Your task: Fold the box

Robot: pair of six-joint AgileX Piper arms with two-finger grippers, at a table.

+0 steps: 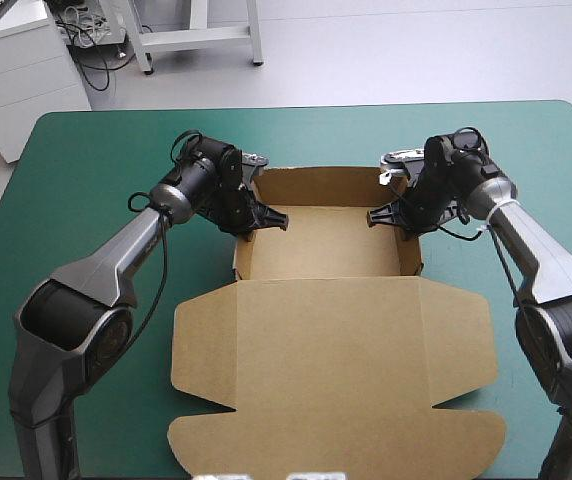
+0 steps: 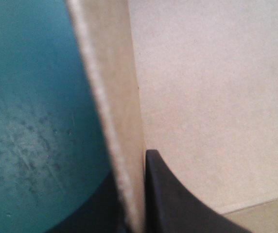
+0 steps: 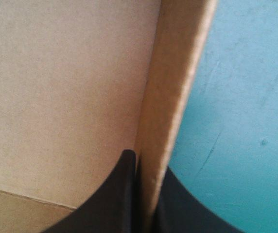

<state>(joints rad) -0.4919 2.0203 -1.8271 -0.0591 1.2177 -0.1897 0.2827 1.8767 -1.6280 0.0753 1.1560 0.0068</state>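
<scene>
The left pincer [image 1: 271, 218] is clamped on the left side wall [image 2: 111, 97] of the box [image 1: 326, 250]. The board is pinched between its black fingers [image 2: 168, 204], one inside the box and one outside. The right pincer [image 1: 384, 213] is clamped likewise on the right side wall [image 3: 170, 97]. Both grips are taken about midway along the side walls, away from the far wall [image 1: 321, 185]. The box is set at the middle of the counter [image 1: 86, 150], as an open tray with its walls raised. Its lid [image 1: 336, 370] is spread flat toward the counter's near edge. The step in hand is judged to be the setting and tucking of the side walls. A clean release is probably called for next, with the board not dragged out of square.
</scene>
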